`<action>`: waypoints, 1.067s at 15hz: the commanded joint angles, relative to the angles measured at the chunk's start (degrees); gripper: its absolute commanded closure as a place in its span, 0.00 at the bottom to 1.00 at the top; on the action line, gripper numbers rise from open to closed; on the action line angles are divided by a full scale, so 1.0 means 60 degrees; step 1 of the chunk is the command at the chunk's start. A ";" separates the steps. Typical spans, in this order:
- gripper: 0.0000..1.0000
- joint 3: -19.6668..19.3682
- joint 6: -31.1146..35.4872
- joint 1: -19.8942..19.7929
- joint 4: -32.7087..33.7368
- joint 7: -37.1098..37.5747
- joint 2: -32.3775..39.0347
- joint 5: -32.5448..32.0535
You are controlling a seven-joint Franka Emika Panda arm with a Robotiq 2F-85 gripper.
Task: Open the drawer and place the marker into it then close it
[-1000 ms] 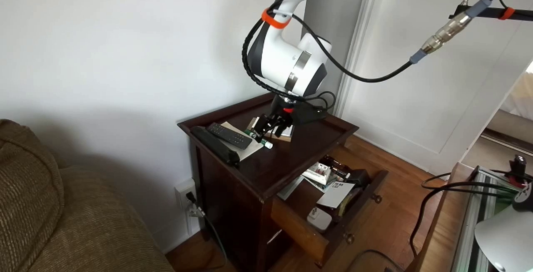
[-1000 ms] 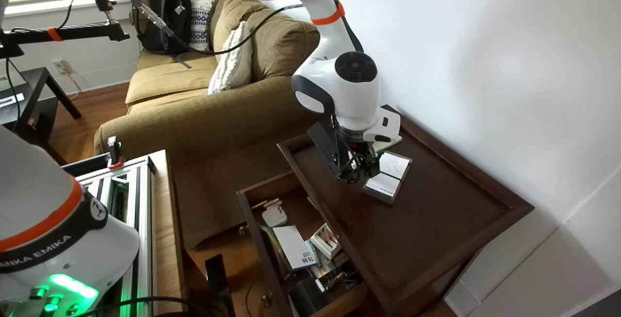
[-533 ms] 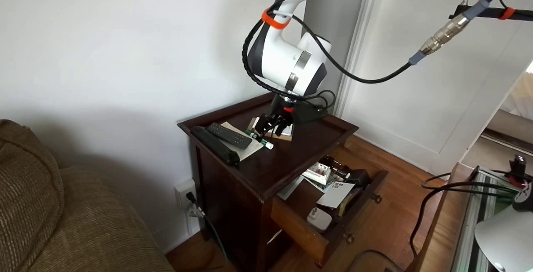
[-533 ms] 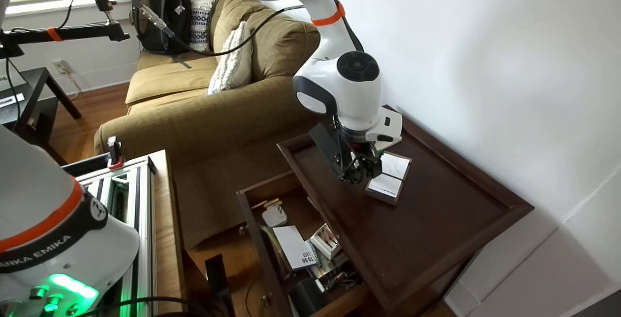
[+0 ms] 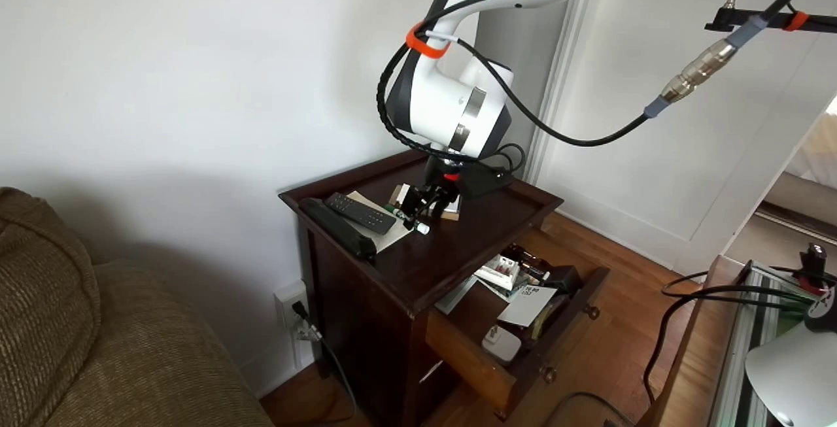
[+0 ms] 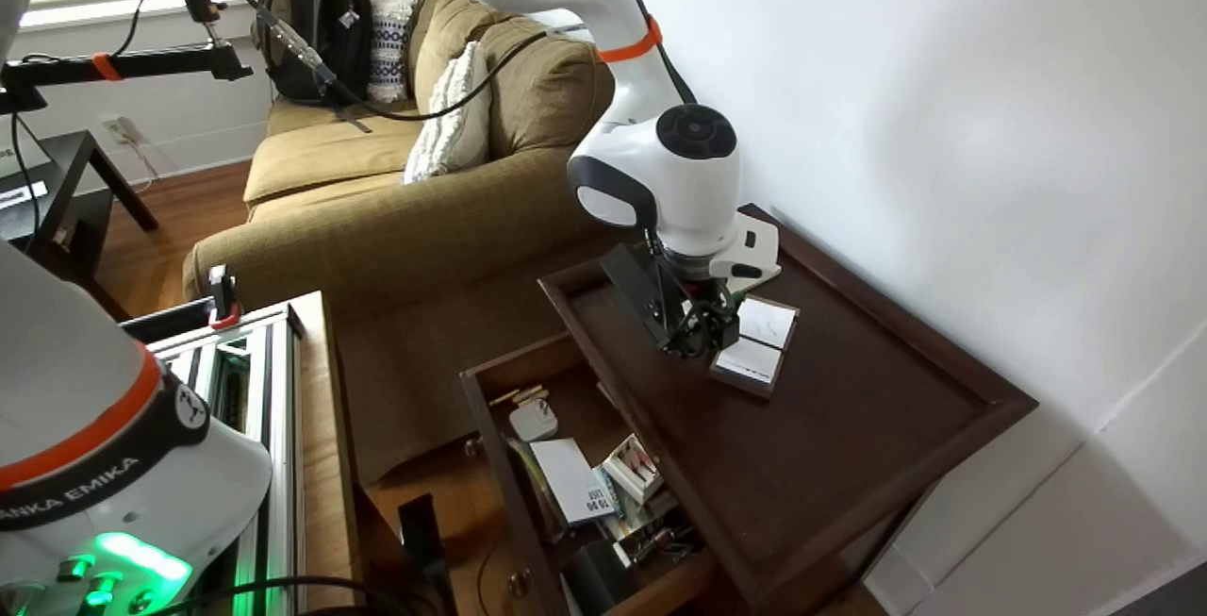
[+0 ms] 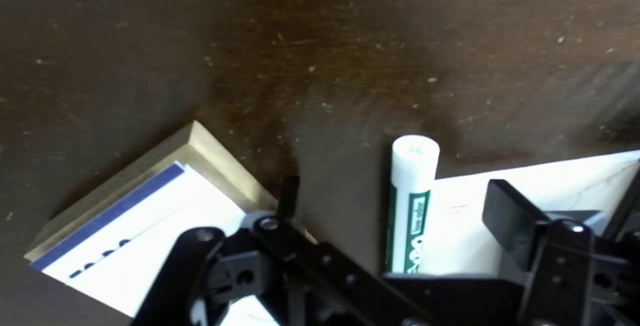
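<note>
The drawer [image 5: 469, 360] of the dark side table is pulled out in both exterior views, with its knobs facing outward. On the tabletop lies a white-and-green marker [image 7: 414, 186], its near part hidden by the gripper in the wrist view. My gripper [image 7: 395, 203] is open and stands over the marker, one finger pad [image 7: 510, 221] to each side with a gap between pad and marker. In an exterior view the marker's white end [image 5: 422, 228] sticks out below the dark fingers.
A wooden block with white notes [image 6: 754, 352] lies close beside the gripper. A remote [image 5: 359, 212], a long dark bar [image 5: 337, 227] and a pale paper [image 5: 395, 234] are on the marker's other side. Inside the drawer are a notepad [image 6: 570, 479], a white charger [image 6: 534, 420] and several small things.
The arm has come down a little over the marker, so the gripper sits slightly lower. The drawer and the things on the tabletop have not moved.
</note>
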 commanded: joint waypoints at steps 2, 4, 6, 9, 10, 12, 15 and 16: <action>0.26 -0.0300 0.0057 0.0438 0.0101 0.0644 0.0174 -0.0458; 0.36 -0.0368 0.0024 0.0523 0.0086 0.0685 0.0136 -0.0517; 0.53 -0.0398 -0.0028 0.0552 0.0070 0.0647 0.0092 -0.0536; 0.75 -0.0460 -0.0159 0.0597 0.0031 0.0698 0.0066 -0.0609; 0.82 -0.0482 -0.0165 0.0616 0.0031 0.0731 0.0076 -0.0621; 0.97 -0.0480 -0.0190 0.0635 -0.0008 0.0758 0.0002 -0.0591; 0.95 -0.0620 -0.0096 0.0918 -0.0316 0.1064 -0.0309 -0.0685; 0.95 -0.0697 -0.0134 0.1072 -0.0533 0.1248 -0.0544 -0.0719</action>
